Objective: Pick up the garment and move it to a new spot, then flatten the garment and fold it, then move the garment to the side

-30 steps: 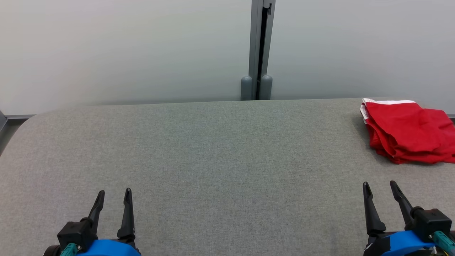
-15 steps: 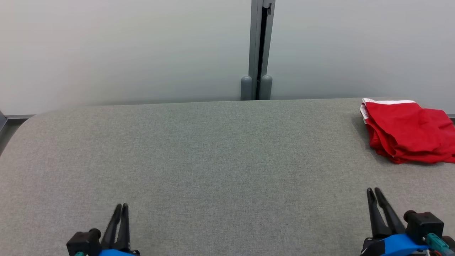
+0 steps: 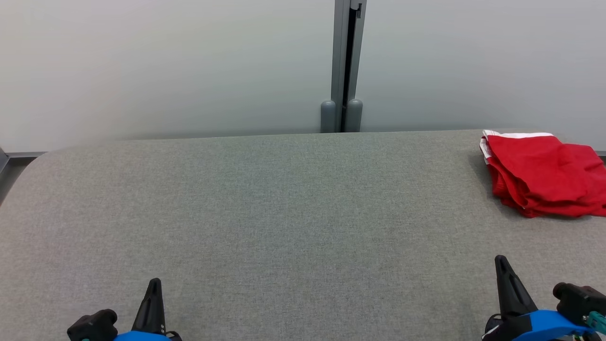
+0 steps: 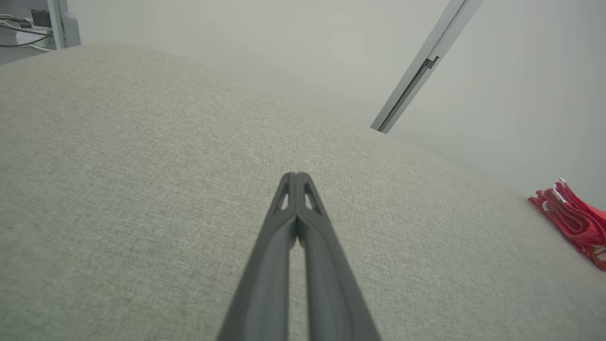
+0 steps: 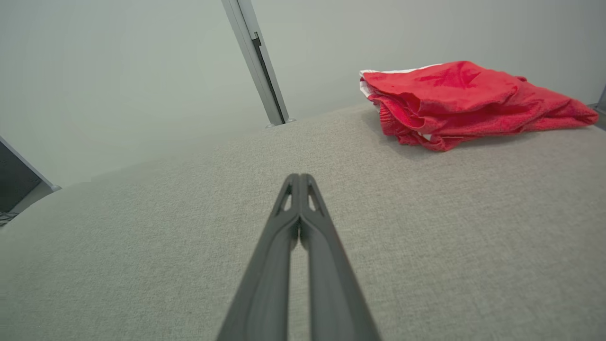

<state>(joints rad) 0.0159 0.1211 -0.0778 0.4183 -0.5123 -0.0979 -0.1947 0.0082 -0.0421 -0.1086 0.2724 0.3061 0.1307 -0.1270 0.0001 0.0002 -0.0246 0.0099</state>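
Grey woven-fabric tabletop (image 3: 284,213) w/ rounded corners, plain pale wall behind, split by a grey vertical metal post (image 3: 348,66). The red cloth garment w/ a white trim band (image 3: 539,173) sits at the far right corner, close to the back edge, loosely folded in a low stack. Its right end runs off the head view's edge.

The left gripper (image 3: 154,284) is at bottom left and the right gripper (image 3: 503,263) at bottom right, both low near the front edge. In the wrist views each pair of dark fingers is pressed together tip to tip w/ nothing between them, so both are empty.

Key relation: the garment lies ahead of and a bit right of the right gripper, w/ bare fabric between. It's well apart from the left one, diag. across the top, so the right arm is clearly nearer. Long axis runs approx. left–right along the back edge. The white-trimmed end points toward the centre, and the folded edges face the robot.

Judgement: any reach suits the right arm, going fwd and slightly outward, and the fingers must part first. The stack looks soft and prob. slumps if pinched by one layer.
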